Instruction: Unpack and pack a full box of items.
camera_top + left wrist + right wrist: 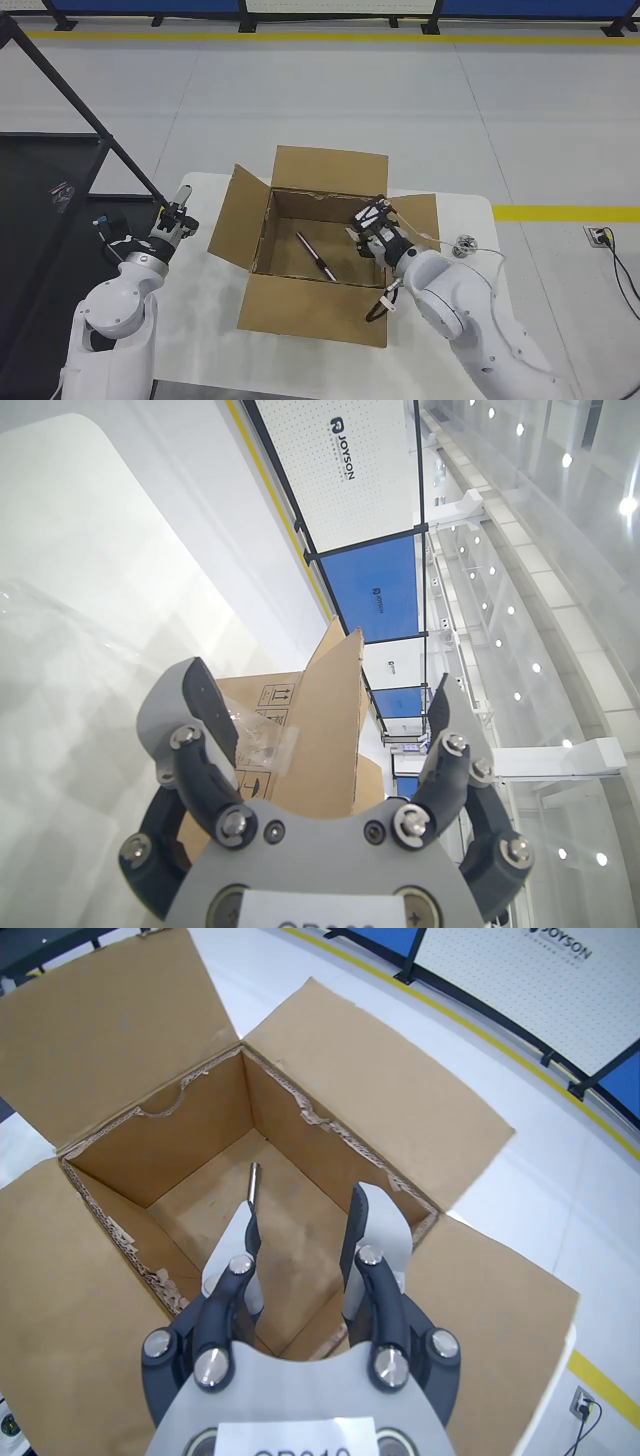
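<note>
Over the open cardboard box [315,310] [100,1028] [320,725] on the white table [200,330] [75,525], the right tool [372,222] [305,1208] hung with its jaws spread and nothing between them, aimed into the cavity near the box's right wall. All four flaps were folded outward, and the inner rims showed torn corrugated edges. On the box floor lay a single slim rod [316,256] [254,1183], pen-like, dark along its shaft with a bright metal end, set diagonally and clear of the walls.

The rod looked light, stiff and smooth, likely to roll or slip under a loose pinch. A grasp across its middle, jaws squared to the shaft, appeared the safest hold. The deep walls left little room to tilt on the way down.

Outside the box's left flap, the left tool [178,222] [320,680] was low near the table, jaws wide apart. Something clear and thin showed at one pad. Whether it clung to the pad or to the box wall behind could not be told.

With one item visible inside, the unpacking appeared nearly finished.
</note>
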`<state>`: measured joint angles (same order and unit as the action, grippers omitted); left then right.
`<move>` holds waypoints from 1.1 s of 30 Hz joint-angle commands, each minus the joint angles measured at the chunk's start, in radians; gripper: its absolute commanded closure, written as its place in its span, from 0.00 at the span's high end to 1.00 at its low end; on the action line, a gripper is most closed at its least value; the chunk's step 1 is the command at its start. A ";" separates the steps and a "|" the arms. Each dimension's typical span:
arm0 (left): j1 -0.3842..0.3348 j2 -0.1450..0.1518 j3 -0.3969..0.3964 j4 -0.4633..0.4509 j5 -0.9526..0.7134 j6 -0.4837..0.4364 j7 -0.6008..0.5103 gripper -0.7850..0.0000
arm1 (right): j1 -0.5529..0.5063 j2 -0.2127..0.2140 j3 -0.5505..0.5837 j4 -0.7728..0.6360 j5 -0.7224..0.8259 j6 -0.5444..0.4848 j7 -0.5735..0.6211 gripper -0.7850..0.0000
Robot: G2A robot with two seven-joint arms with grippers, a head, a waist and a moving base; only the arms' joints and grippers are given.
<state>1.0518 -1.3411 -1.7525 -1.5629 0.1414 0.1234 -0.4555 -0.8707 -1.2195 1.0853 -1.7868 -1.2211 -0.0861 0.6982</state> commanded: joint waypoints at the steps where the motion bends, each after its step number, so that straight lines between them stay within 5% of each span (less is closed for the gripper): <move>1: 0.000 0.000 0.000 0.000 0.000 0.000 0.000 1.00 | -0.047 0.009 0.066 -0.044 -0.010 0.022 0.003 0.82; 7: 0.000 0.000 0.000 0.000 0.000 0.000 0.000 1.00 | -0.208 0.035 0.256 -0.135 -0.023 0.071 0.011 0.99; 19: 0.000 0.000 0.000 0.000 0.000 0.000 0.000 1.00 | -0.531 0.061 0.602 -0.149 0.142 0.025 -0.066 1.00; 33: 0.000 0.000 0.000 0.000 0.000 0.000 0.000 1.00 | -0.339 0.079 0.568 0.248 0.263 -0.219 0.048 1.00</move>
<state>1.0518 -1.3411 -1.7525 -1.5629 0.1414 0.1234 -0.4555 -1.2246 -1.1403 1.6593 -1.5635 -0.9601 -0.3010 0.7509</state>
